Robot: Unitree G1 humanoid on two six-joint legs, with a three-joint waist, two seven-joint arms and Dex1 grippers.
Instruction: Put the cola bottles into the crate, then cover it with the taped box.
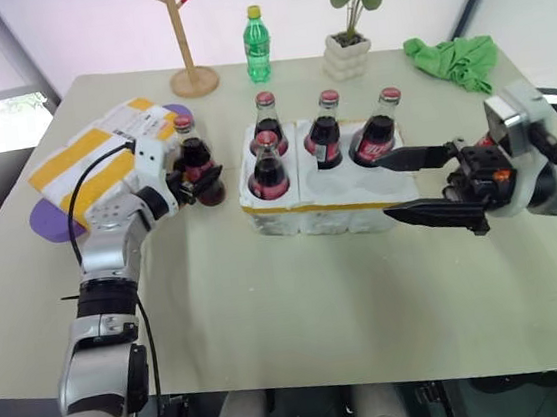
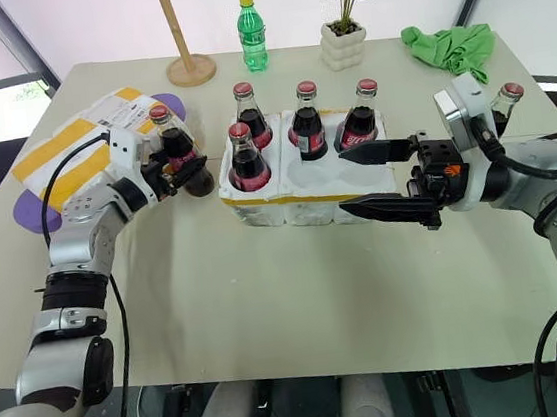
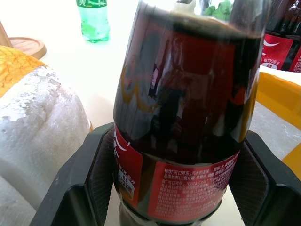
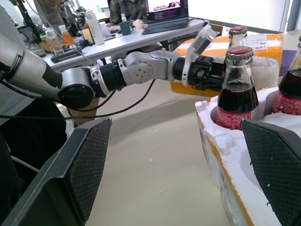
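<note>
The white crate (image 1: 324, 206) stands mid-table with several cola bottles in its wells, among them one at the front left (image 1: 268, 169) and one at the back right (image 1: 379, 133). Left of the crate, a cola bottle (image 1: 194, 160) stands on the table beside the taped box (image 1: 92, 161). My left gripper (image 1: 198, 185) is shut on its lower body, and its fingers (image 3: 89, 174) press both sides. My right gripper (image 1: 383, 187) hangs open and empty at the crate's right front corner. Another cola bottle (image 2: 508, 100) peeks out behind my right wrist.
A green plastic bottle (image 1: 257, 45), a wooden branch stand (image 1: 192, 77) and a potted plant (image 1: 347, 54) line the far edge. A green cloth (image 1: 453, 58) lies at the back right. A purple mat (image 1: 43, 221) sticks out under the taped box.
</note>
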